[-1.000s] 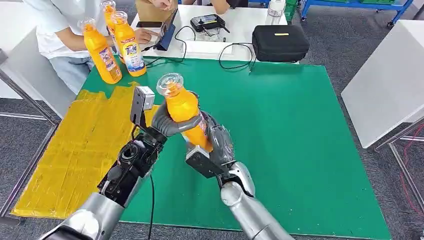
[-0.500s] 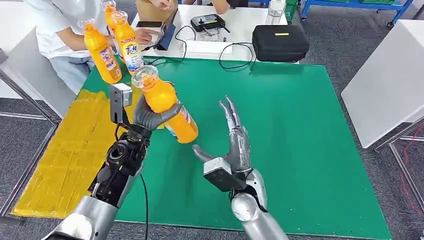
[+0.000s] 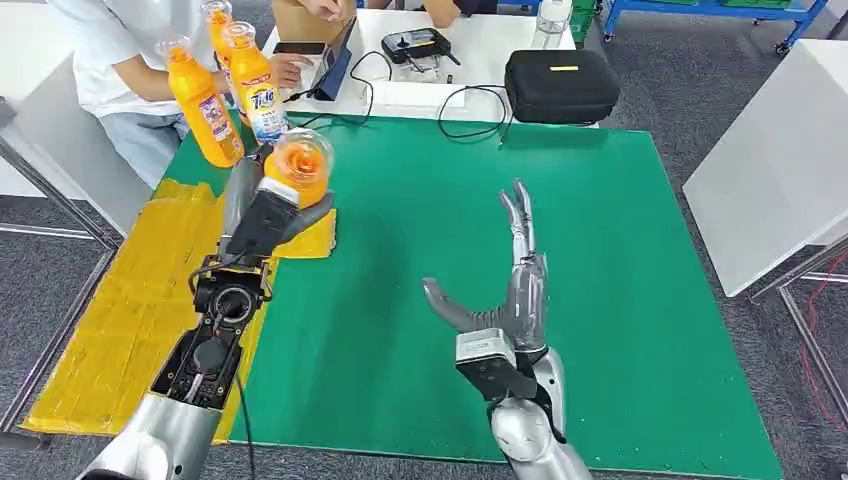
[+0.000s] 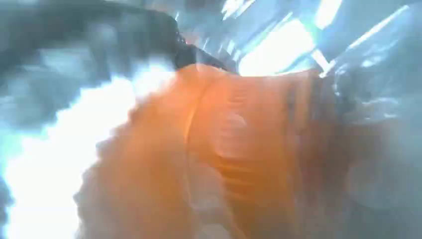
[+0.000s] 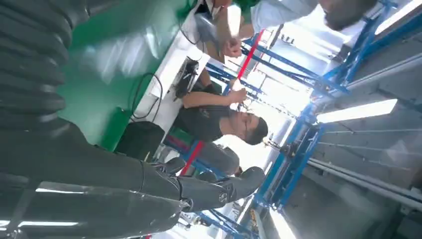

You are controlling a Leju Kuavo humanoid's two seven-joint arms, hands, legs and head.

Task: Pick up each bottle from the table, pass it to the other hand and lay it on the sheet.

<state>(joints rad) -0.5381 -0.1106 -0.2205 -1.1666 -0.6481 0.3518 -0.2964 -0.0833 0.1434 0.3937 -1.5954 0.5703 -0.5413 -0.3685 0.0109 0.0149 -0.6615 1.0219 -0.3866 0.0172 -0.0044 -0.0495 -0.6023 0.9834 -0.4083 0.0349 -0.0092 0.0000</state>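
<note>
The orange plastic bottle with a clear cap is gripped by the left hand above the yellow sheet near the table's far-left corner, cap end facing the camera, while the right hand, spread and empty, hangs well apart over the green mat.

Upright bottles crowd mat's far-left corner; green mat middle open.

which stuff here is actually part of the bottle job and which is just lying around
Part of the job:
held orange bottle
left hand
right hand
yellow sheet
standing orange bottles

Just lying about:
black case
cables
controller
white table
</note>
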